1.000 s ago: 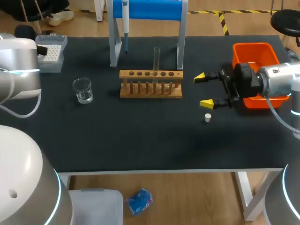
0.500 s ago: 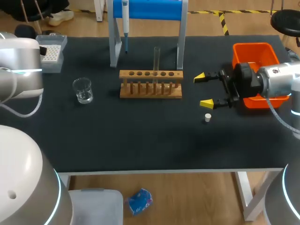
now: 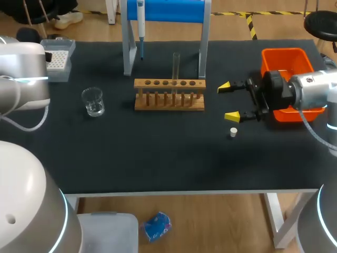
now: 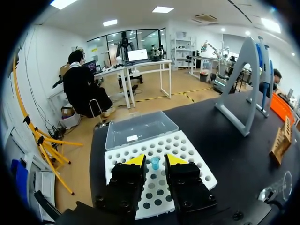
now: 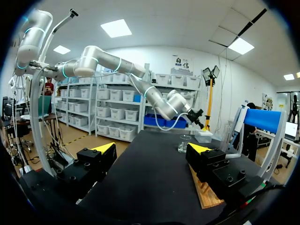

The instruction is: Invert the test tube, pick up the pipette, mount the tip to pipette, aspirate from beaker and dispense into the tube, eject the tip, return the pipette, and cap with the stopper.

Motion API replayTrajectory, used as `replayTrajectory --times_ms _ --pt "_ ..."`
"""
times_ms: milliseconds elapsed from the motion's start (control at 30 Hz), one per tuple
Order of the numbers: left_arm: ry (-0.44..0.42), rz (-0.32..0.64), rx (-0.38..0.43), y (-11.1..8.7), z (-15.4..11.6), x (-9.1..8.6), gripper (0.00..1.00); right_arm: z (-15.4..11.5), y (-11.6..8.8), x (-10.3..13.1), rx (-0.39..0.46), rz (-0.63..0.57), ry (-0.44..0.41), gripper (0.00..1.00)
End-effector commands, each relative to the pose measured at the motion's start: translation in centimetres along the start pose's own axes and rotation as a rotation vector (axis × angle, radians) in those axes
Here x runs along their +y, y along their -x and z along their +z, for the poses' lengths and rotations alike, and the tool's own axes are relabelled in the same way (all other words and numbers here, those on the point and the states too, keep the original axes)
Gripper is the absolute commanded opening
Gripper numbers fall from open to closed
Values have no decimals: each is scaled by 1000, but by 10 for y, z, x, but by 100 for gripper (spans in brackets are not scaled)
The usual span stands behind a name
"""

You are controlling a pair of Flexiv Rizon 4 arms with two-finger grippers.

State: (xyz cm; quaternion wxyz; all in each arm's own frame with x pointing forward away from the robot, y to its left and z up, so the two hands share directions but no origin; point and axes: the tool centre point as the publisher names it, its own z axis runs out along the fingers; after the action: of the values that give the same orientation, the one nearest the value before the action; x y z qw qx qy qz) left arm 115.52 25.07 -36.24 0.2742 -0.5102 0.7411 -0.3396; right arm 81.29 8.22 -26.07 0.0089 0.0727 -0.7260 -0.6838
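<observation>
Tip rack (image 3: pixel 57 59) at upper left lies under the left gripper (image 4: pixel 155 159), fingers narrowly apart, empty. Beaker (image 3: pixel 93 101) stands left of centre; pipette (image 3: pixel 140 21) hangs top centre; test tube (image 3: pixel 176 66) upright in the wooden rack (image 3: pixel 169 96), centre. Right gripper (image 3: pixel 227 101) gapes wide, empty; stopper (image 3: pixel 233 132) lies just below it.

A black-topped table (image 3: pixel 158 158) carries six things. At the far left corner sits a tip box (image 3: pixel 58 62) with a white holed tray. Nearer, a glass beaker (image 3: pixel 93 101) stands well apart from it. Mid-table is a wooden test-tube rack (image 3: pixel 169 95), and just behind it are the grey legs of a pipette stand (image 3: pixel 128 47). At the right edge sits an orange bin (image 3: pixel 284 55) — and a small white stopper (image 3: pixel 233 132) lies alone, nearer than the bin.
</observation>
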Motion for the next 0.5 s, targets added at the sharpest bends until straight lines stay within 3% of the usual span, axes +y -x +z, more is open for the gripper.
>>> replayTrajectory --times_ms 33,267,500 --pt "-9 1 0 1 6 2 24 0 -1 0 0 -1 -1 100" --pt "-8 2 1 1 7 2 21 0 -1 0 0 -1 -1 100" --pt "-10 3 1 1 8 2 1 0 -1 0 0 -1 -1 100"
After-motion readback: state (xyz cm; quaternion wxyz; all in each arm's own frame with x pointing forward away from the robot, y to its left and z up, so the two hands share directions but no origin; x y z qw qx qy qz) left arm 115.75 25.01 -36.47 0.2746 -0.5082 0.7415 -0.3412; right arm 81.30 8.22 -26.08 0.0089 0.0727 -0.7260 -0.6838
